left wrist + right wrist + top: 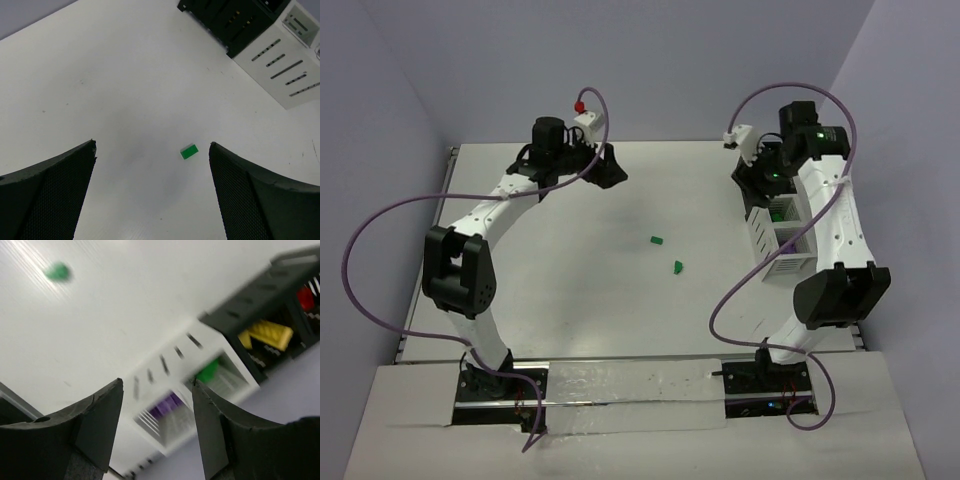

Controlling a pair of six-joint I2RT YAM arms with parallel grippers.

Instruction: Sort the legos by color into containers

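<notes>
- Dropping greens, apparently: one green lego point(207, 371) lying in a white compartment of the containers point(786, 252) at the table's point(570, 320) right edge, under the right gripper point(156, 390), jaws parted, empty.
- Calling next for either loose green lego point(657, 240) mid-table; left gripper point(152, 146) wide open, empty.
- Showing only in right wrist view: yellow lego point(267, 334), red lego point(305, 297) binned.

I am reaching my left gripper point(608, 165) out over the far side of the white table point(580, 300), well apart from everything else. My right gripper point(762, 178) is hanging above the far end of the white rack point(788, 262) at the table's right edge, with my own wrist hiding its jaws. A green lego point(656, 240) is lying mid-table. A second green lego point(677, 266) is lying near it, closer to my bases, and both are lying apart from the rack.
</notes>
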